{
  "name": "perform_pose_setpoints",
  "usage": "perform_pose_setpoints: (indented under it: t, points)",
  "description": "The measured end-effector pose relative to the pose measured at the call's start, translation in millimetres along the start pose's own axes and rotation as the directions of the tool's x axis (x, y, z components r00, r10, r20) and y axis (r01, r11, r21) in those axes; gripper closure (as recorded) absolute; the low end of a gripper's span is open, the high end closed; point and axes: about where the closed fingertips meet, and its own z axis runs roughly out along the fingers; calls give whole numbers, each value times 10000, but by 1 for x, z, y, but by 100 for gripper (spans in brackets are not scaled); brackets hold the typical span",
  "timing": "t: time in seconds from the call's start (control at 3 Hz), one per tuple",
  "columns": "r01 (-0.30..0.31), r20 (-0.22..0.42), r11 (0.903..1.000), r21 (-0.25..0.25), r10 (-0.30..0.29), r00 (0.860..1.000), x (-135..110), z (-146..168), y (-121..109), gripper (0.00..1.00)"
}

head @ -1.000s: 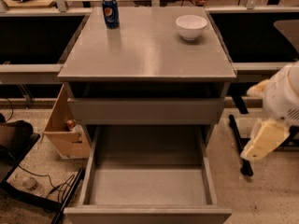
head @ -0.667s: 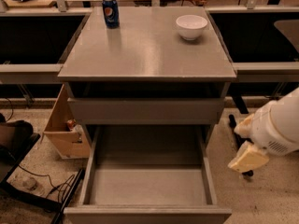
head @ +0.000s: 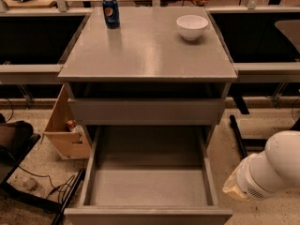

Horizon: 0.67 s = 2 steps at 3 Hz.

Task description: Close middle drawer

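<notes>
The middle drawer (head: 148, 189) is pulled far out of the grey cabinet, and its grey floor and side walls show nothing inside. Its plain front edge (head: 148, 214) runs along the bottom of the view. The top drawer (head: 146, 110), just under the tabletop, stands slightly out. The lowest drawer is hidden beneath the open one. My gripper (head: 233, 189) shows only as a yellowish tip at the end of the white arm (head: 269, 172). It is low on the right, just outside the open drawer's right wall near its front corner, and I cannot tell if it touches.
A blue soda can (head: 111, 11) and a white bowl (head: 192, 26) stand on the cabinet top (head: 145, 50). A wooden box (head: 63, 125) sits on the floor to the left, with cables (head: 42, 191) beside it. Dark counters flank the cabinet.
My arm has moved down and to the left, closer to the open drawer's right front corner. The gripper now shows less. The drawers have not moved.
</notes>
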Motion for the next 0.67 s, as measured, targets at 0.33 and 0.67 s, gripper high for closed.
perform_pose_setpoints:
  t: [0.33,0.67]
  points:
    - [-81,-21,10000,-21,81,10000,3,4,2,100]
    - [-81,-22,10000,-21,81,10000,3,4,2,100]
